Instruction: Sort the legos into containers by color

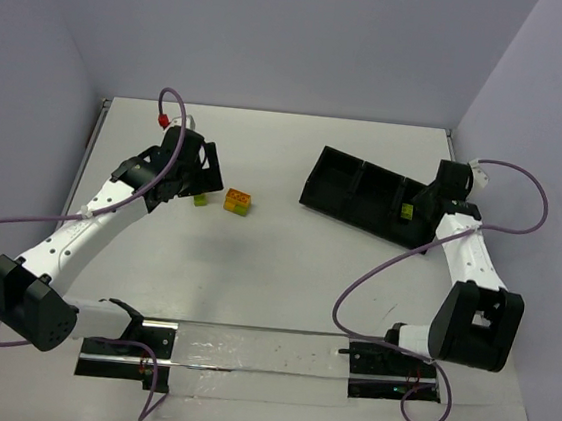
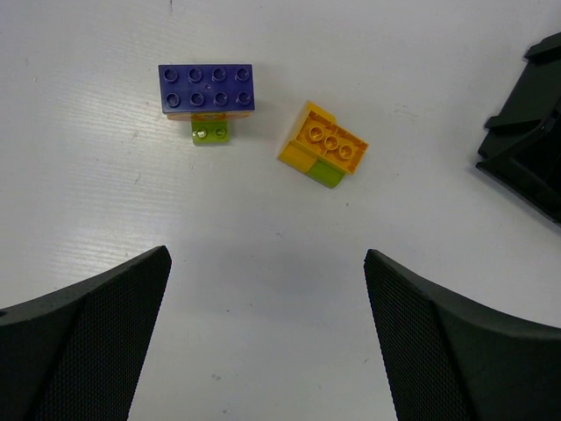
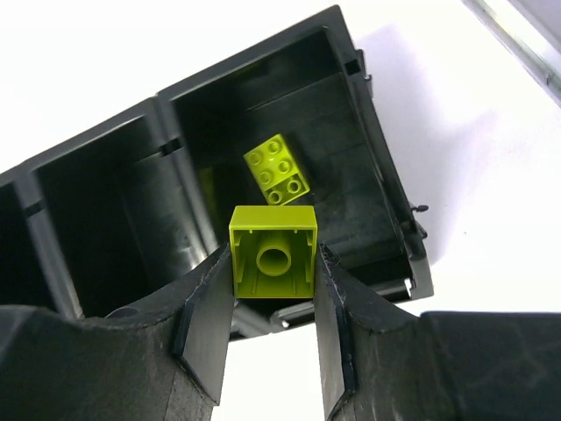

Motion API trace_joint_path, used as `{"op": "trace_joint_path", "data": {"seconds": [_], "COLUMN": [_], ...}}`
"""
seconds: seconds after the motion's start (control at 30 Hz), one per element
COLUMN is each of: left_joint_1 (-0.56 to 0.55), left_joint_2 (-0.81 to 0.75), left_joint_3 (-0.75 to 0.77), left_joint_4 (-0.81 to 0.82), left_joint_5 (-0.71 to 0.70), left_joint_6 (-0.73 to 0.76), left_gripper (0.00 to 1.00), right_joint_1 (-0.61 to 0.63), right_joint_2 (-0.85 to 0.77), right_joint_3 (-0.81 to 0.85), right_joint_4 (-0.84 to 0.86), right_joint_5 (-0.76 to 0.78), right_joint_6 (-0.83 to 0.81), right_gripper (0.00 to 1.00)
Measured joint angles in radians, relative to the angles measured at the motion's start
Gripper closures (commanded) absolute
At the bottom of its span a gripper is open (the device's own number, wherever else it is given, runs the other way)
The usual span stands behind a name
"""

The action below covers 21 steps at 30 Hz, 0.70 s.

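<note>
In the left wrist view a blue-purple brick (image 2: pixel 206 88) sits on an orange layer with a small lime green piece (image 2: pixel 211 132) at its near side. An orange-yellow brick (image 2: pixel 326 142) joined to a lime piece lies to its right, and shows from above too (image 1: pixel 239 202). My left gripper (image 2: pixel 267 256) is open and empty, hovering just short of both (image 1: pixel 189 179). My right gripper (image 3: pixel 273 267) is opening around a lime green brick (image 3: pixel 273 252), hollow side toward the camera, over the right end compartment of the black tray (image 3: pixel 377 132). Another lime brick (image 3: pixel 277 169) lies in that compartment.
The tray (image 1: pixel 337 176) lies slanted at the right back of the table; its corner shows in the left wrist view (image 2: pixel 526 149). A glossy clear strip (image 1: pixel 246 353) runs along the near edge between the arm bases. Purple cables loop beside both arms. Walls close in on three sides.
</note>
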Motion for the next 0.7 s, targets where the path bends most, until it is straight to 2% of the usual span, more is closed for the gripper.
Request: {"op": "trace_joint_path", "data": {"seconds": [0.23,0.53,0.7], "left_joint_1": [0.0,0.0,0.0], "left_joint_2": [-0.005,-0.009,-0.009], "left_joint_3": [0.0,0.0,0.0], "left_joint_4": [-0.014,-0.022,-0.023], "left_joint_5": [-0.002,-0.001,-0.011], "left_joint_6": [0.0,-0.001,-0.002], "left_gripper": [0.01,0.01,0.01], "right_joint_1": [-0.021,-0.022,0.024], "right_joint_2": [0.089,0.101,0.043], "right_joint_3": [0.0,0.036,0.074], "right_joint_4": [0.036,0.037,0.018], "right_joint_5": [0.003,-0.01,-0.01], "right_joint_6": [0.02,0.011,-0.013], "right_gripper": [0.18,0.16,0.15]}}
